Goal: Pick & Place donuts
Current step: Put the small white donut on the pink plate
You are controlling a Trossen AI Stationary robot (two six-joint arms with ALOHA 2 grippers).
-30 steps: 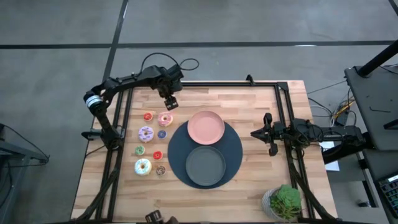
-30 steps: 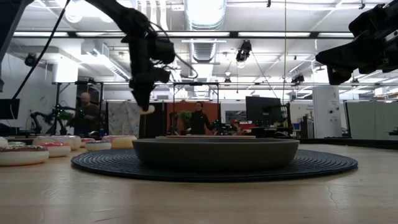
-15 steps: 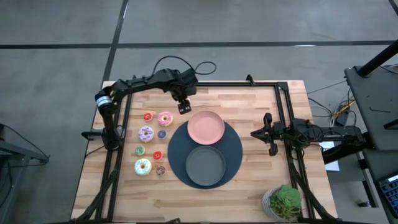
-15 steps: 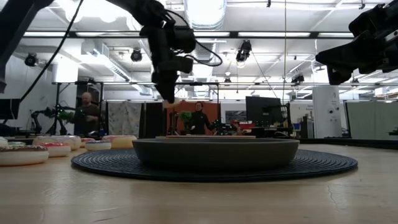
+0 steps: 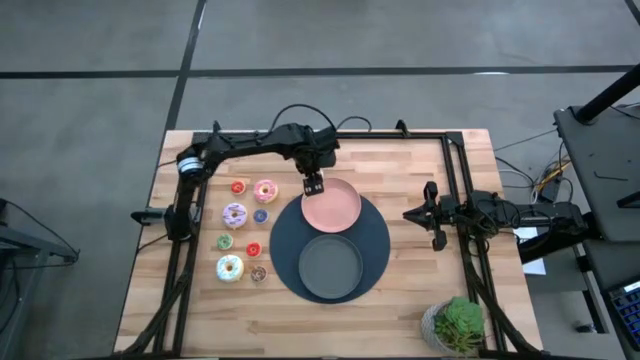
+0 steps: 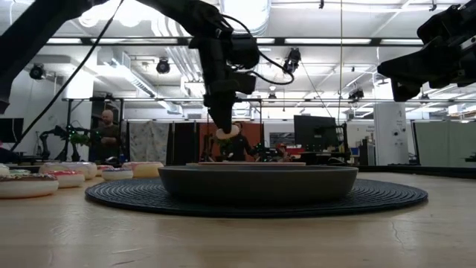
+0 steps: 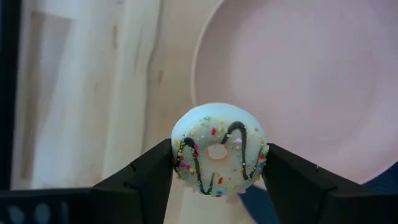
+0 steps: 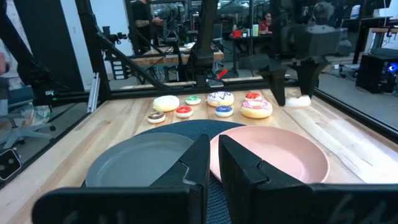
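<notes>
Holding a small white sprinkled donut (image 7: 218, 150) with a dark drizzle between the fingers of my left gripper (image 5: 314, 186), I note the jaws clamped on its two sides and the piece carried clear of the table, just over the near rim of the pink plate (image 5: 340, 210). The grip appears secure; the donut sits level between the pads. Both the pink plate and the dark grey plate (image 5: 330, 268) below it show no donuts in them, so I judge this to be the first delivery and not yet released. Left on the wood beside the round dark mat (image 5: 378, 240) are the remaining donuts (image 5: 245, 228): three larger ones and several tiny ones, all apart from the plates. My right gripper (image 5: 436, 215) waits at the right side of the table, its fingers closed together on nothing. Against the earlier frames, my left arm has swung across from above the donut cluster toward the pink plate; the grounded donuts, the plates and the right arm have not shifted.
</notes>
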